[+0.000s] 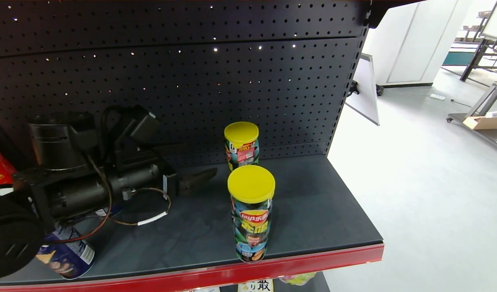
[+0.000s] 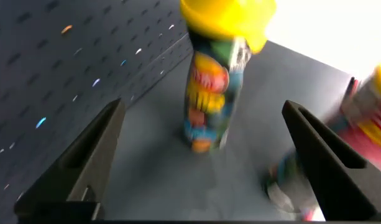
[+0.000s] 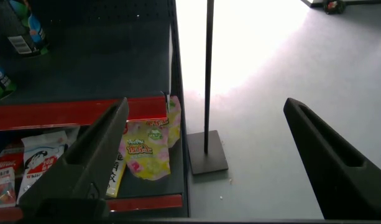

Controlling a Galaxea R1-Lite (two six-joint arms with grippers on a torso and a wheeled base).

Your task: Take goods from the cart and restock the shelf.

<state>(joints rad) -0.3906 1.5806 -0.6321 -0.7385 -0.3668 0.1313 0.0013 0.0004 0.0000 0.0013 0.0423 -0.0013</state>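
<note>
Cans (image 1: 250,227) likely light, stiff, slick; grip mid-body, not lid. Rear can (image 1: 241,146) at 12 o'clock of front can (image 1: 251,202). Left fingers (image 2: 91,155), right fingers (image 3: 84,162) wide, empty.

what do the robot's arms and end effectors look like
The left arm is black, with a cylindrical joint and blocky housings; a brown cable with a white sleeve loops off it. The left end effector and right end effector each have two black tapered fingers.
</note>
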